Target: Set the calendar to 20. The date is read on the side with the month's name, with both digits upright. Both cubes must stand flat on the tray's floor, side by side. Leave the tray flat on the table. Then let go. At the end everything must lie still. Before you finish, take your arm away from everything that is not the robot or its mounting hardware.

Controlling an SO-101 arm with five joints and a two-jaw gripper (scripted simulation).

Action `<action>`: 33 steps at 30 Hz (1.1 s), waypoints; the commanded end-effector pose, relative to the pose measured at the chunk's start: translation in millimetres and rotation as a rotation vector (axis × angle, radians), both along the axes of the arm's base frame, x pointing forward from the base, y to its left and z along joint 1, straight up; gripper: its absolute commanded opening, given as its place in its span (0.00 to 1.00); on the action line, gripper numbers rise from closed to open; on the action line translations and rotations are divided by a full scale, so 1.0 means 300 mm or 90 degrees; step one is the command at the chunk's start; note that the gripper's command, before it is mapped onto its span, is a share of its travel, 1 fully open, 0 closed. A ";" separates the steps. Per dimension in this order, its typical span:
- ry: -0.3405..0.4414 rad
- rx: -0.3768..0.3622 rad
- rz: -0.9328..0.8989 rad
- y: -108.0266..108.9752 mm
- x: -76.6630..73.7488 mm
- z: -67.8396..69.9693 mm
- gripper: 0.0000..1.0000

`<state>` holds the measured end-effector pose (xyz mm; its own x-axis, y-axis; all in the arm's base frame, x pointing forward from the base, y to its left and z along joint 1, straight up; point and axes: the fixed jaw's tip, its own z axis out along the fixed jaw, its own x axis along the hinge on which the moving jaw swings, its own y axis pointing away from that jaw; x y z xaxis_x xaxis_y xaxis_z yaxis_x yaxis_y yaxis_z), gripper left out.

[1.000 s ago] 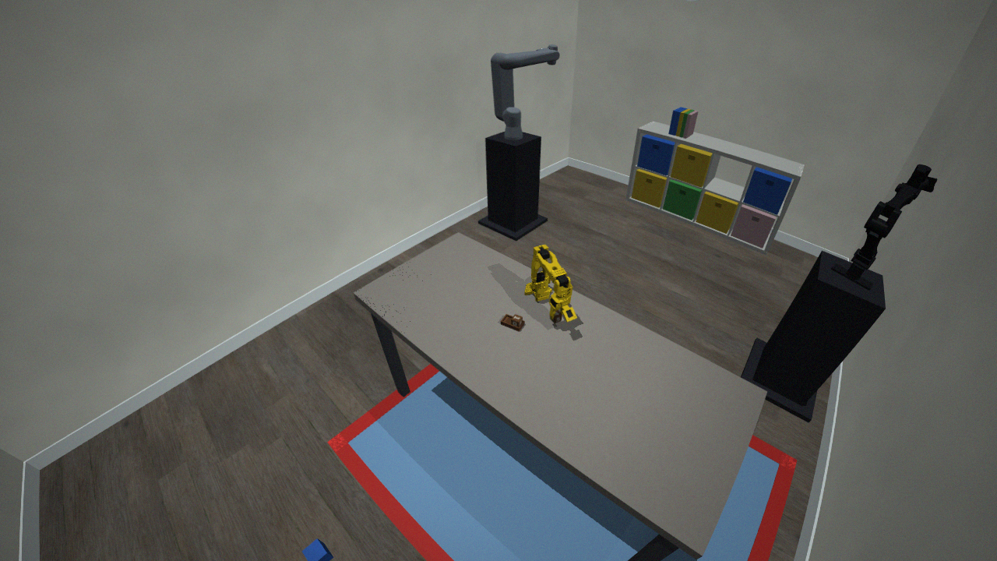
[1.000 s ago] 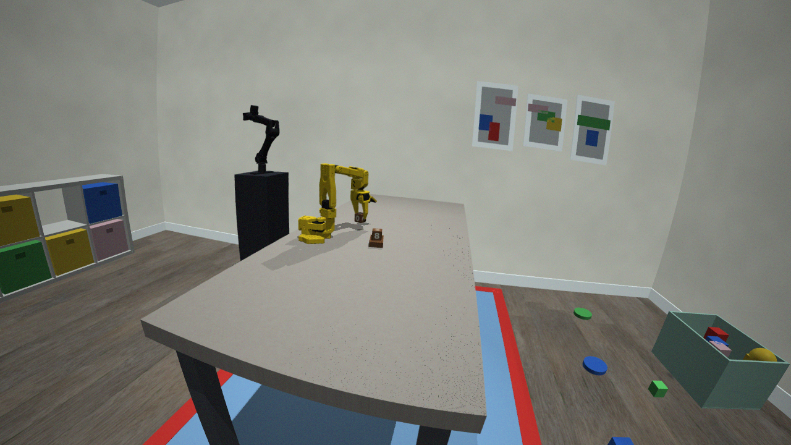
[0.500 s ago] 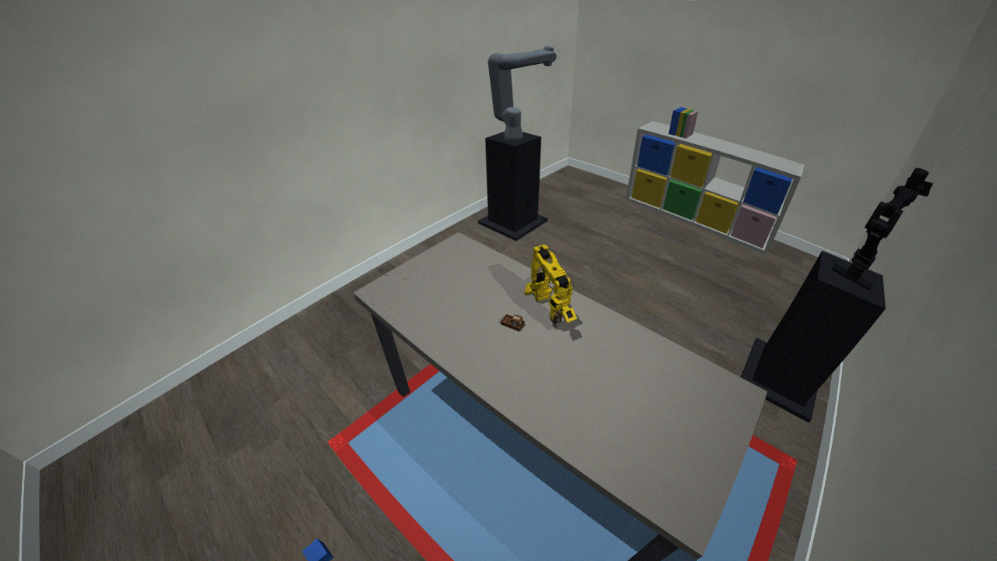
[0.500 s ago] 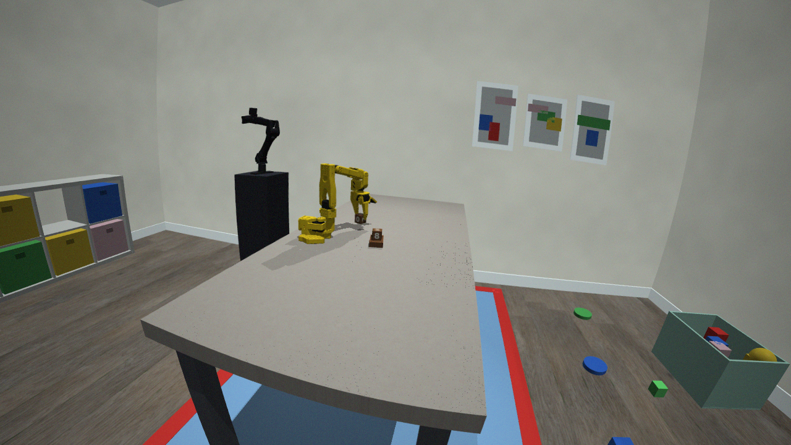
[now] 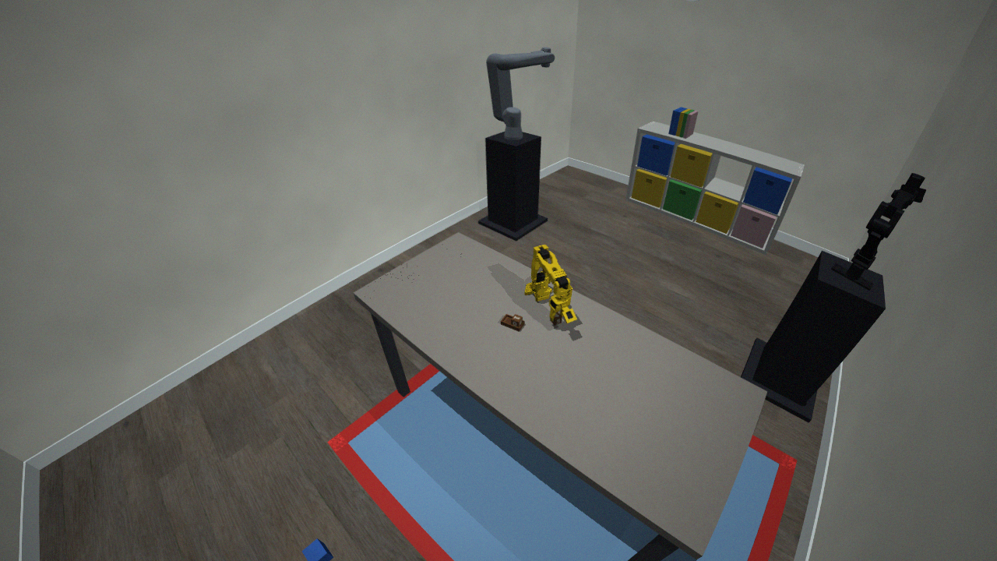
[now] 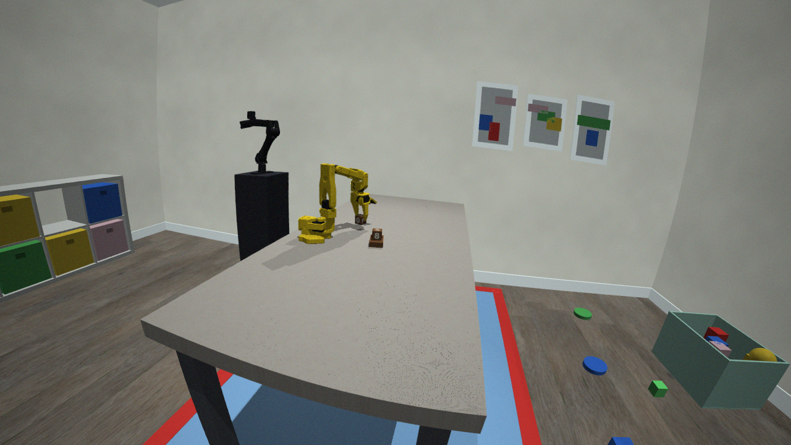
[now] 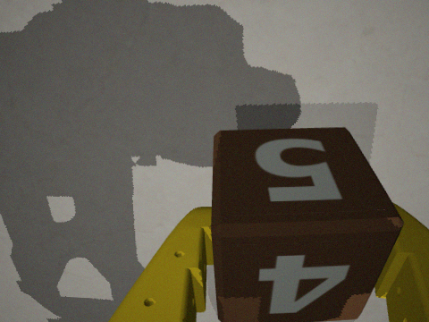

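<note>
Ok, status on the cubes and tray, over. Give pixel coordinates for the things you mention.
Pincer (image 5: 557, 321) (image 6: 360, 217) (image 7: 295, 268) shut on one number cube (image 5: 556, 318) (image 6: 359, 219) (image 7: 286, 215). Other cube (image 5: 517, 320) (image 6: 376, 234) in tray (image 5: 506, 322) (image 6: 376, 244). Tray flat on table (image 5: 627, 390) (image 6: 332, 309). No obstruction seen between held cube and tray.

In the exterior view, the held cube (image 5: 557, 321) (image 6: 359, 219) (image 7: 301, 179) is seen very slightly lower than before. The free end of the black arm (image 5: 883, 216) (image 6: 269, 138) has been lowered a little, and the grey arm's (image 5: 500, 83) tip has been shifted slightly.
</note>
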<state>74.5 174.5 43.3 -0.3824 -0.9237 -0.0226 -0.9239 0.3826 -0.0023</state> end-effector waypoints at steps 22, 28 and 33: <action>-0.007 0.017 0.012 0.014 -0.002 -0.020 0.00; -0.007 0.017 0.012 0.014 -0.002 -0.029 0.00; -0.007 0.017 0.012 0.014 -0.002 -0.030 0.00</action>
